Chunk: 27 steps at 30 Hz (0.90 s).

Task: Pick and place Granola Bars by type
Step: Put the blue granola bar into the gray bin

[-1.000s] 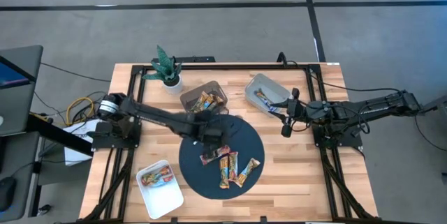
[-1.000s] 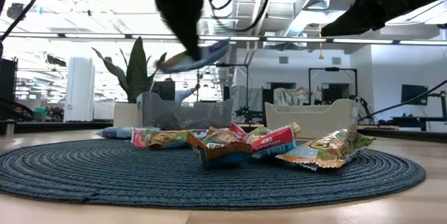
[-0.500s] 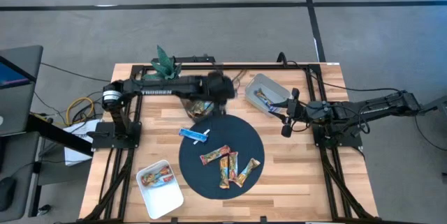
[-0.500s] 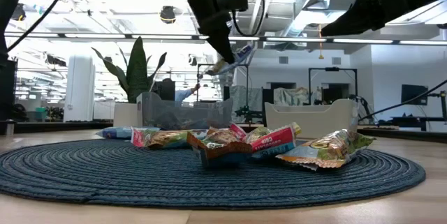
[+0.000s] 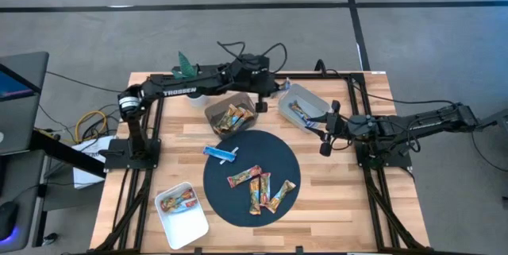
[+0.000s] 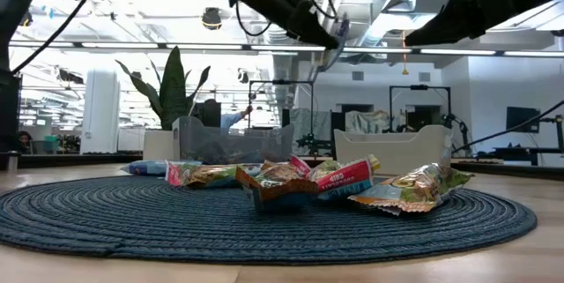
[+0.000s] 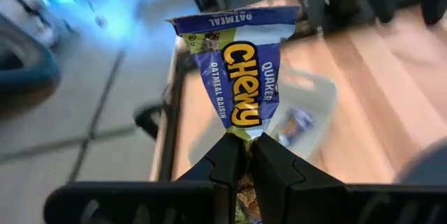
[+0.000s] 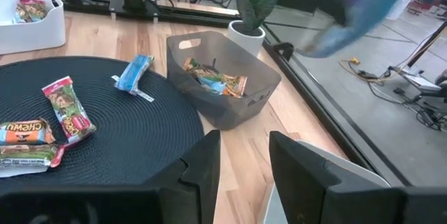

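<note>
My left gripper [image 5: 272,88] is in the air at the left rim of the light grey bin [image 5: 305,104], shut on a blue-and-white granola bar [image 7: 241,70]. In the low view the bar [image 6: 340,29] sticks out past the fingers, high above the table. Several orange and red bars [image 5: 258,185] lie flat on the round dark mat [image 5: 238,207], and a blue bar [image 5: 221,153] lies at the mat's left edge. My right gripper [image 8: 241,161] waits open at the table's right, touching nothing. My left gripper pinches the bar between its two fingers at one end [image 7: 241,132]. The fingers come slanting down from the table's far left. The rest of the bar stands out beyond the fingertips, lifted clear, with the light grey bin [image 7: 307,105] below it.
A dark bin [image 5: 230,114] holding bars stands left of the light grey bin. A white tray [image 5: 181,207] with one bar sits at the near left. A potted plant [image 5: 189,76] stands at the far left. Bare wood shows right of the mat.
My left gripper has swung from above the mat toward the far edge and then right to the light grey bin, rising and turning as it went. It has stayed shut on the blue-and-white bar. The bars on the mat have kept their places.
</note>
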Motion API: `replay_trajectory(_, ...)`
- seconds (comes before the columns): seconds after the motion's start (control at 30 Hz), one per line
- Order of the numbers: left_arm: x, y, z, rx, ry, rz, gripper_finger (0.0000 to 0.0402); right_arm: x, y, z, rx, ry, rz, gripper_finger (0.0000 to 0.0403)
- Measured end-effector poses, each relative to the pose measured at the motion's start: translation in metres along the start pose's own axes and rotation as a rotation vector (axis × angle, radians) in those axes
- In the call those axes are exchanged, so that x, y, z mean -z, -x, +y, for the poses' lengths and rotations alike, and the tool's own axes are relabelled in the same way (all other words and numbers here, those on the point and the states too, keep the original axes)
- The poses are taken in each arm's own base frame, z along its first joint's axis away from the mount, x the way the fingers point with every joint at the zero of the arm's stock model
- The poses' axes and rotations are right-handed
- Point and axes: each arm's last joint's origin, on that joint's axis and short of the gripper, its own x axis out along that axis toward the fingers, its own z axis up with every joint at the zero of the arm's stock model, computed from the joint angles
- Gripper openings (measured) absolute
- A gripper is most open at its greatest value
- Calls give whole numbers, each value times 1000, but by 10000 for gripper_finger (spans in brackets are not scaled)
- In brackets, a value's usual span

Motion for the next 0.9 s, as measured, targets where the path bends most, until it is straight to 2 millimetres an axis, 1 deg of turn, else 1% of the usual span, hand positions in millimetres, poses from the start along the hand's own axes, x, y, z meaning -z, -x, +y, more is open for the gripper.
replay_trajectory(0.07, 0, -8, 0, -8, -25, -34, 22, 1, -1, 1, -2, 6, 10, 118)
replay_trajectory(0.1, 4, -9, -2, 5, -22, -19, 22, 1, -2, 1, -3, 13, 13, 118)
replay_trajectory(0.17, 6, -21, -1, -18, -28, -58, 22, 1, -4, 2, -3, 26, 19, 118)
replay_trajectory(0.23, 13, -30, -3, -11, -13, -49, 22, 3, -6, 3, -4, 40, 34, 118)
replay_trajectory(0.43, 31, -65, -8, -59, 42, -108, 22, 4, -8, 4, -6, 64, 44, 118)
replay_trajectory(0.53, 37, -75, -9, -95, 59, -121, 22, 3, -8, 5, -10, 64, 41, 118)
replay_trajectory(0.63, 41, -77, -9, -100, 71, -109, 23, 3, -8, 6, -19, 67, 38, 118)
replay_trajectory(0.73, 39, -76, -8, -96, 72, -128, 23, 3, -7, 8, -26, 71, 37, 118)
replay_trajectory(0.9, 38, -76, -10, -22, 61, -161, 23, 2, -5, 11, -44, 77, 29, 118)
